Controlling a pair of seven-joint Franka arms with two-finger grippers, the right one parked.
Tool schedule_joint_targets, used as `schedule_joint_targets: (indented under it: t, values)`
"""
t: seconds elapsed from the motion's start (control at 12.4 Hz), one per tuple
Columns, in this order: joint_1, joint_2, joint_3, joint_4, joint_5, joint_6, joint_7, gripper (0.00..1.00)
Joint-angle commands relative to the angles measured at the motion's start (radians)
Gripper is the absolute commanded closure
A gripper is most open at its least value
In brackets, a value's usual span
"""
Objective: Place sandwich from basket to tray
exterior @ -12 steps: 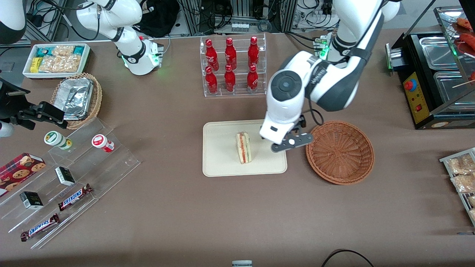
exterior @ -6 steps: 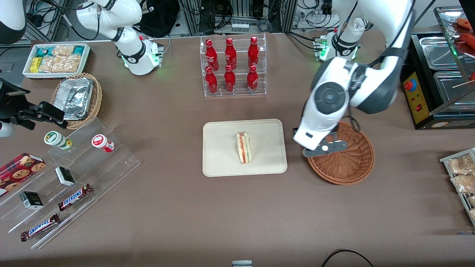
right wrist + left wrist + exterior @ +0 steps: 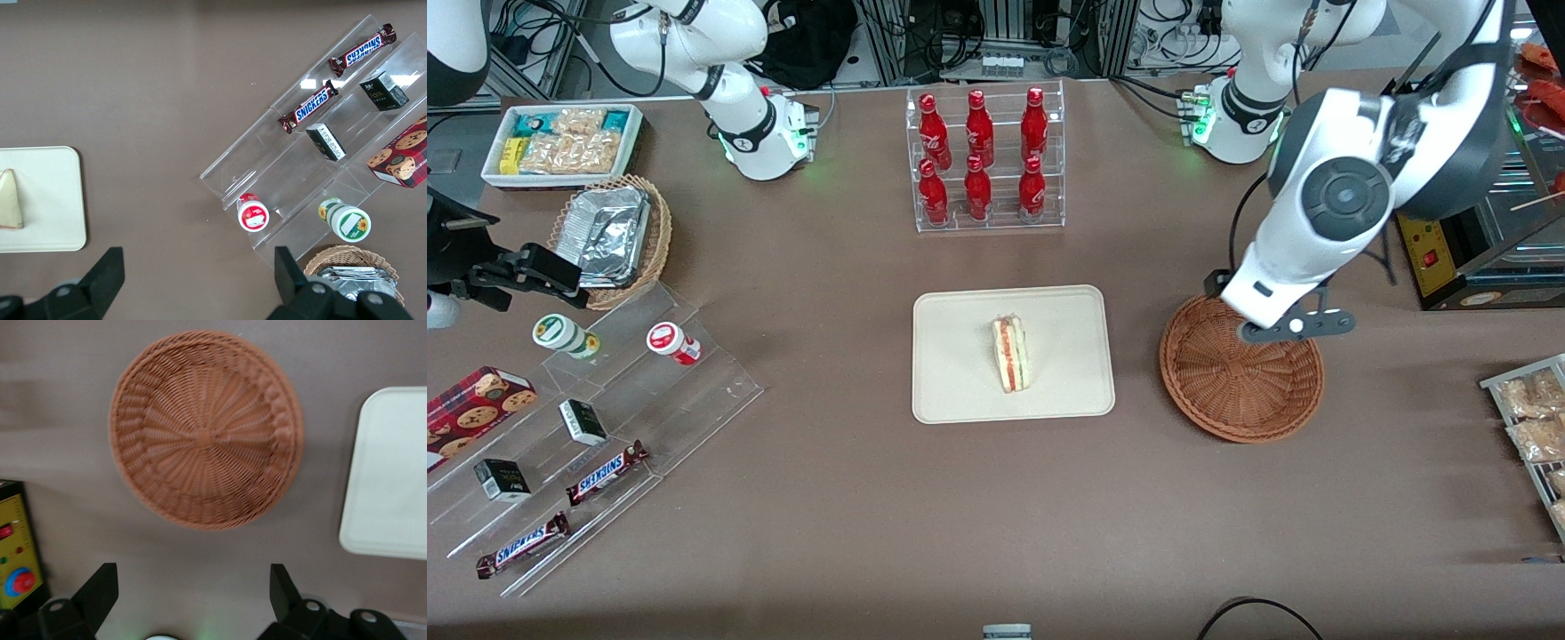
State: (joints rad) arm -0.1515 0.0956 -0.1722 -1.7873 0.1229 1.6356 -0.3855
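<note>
The sandwich, a pale wedge with red and green filling, stands on its edge in the middle of the cream tray; it also shows in the right wrist view on the tray. The reddish-brown wicker basket sits beside the tray toward the working arm's end and holds nothing. In the left wrist view the basket and a corner of the tray show. My left gripper hovers over the basket's rim farthest from the front camera; its fingers are spread wide and hold nothing.
A clear rack of red bottles stands farther from the front camera than the tray. A black food warmer stands at the working arm's end, near the basket. A clear stepped snack display and a tan foil basket lie toward the parked arm's end.
My left gripper has moved from above the tray, beside the sandwich, across to above the basket's rim toward the working arm's end. The sandwich stays put on the tray.
</note>
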Motion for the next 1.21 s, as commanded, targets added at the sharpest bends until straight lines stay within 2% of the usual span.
schedule_joint_targets:
  t: [0.0, 0.16, 0.56, 1.12]
  values:
    - [0.096, -0.085, -0.016, -0.029, -0.052, -0.060, 0.171, 0.00]
    - [0.154, -0.112, -0.016, 0.001, -0.065, -0.155, 0.307, 0.00]
    - [0.246, -0.186, -0.007, 0.038, -0.063, -0.235, 0.443, 0.00]
    - [0.267, -0.192, 0.059, 0.131, -0.068, -0.264, 0.456, 0.00]
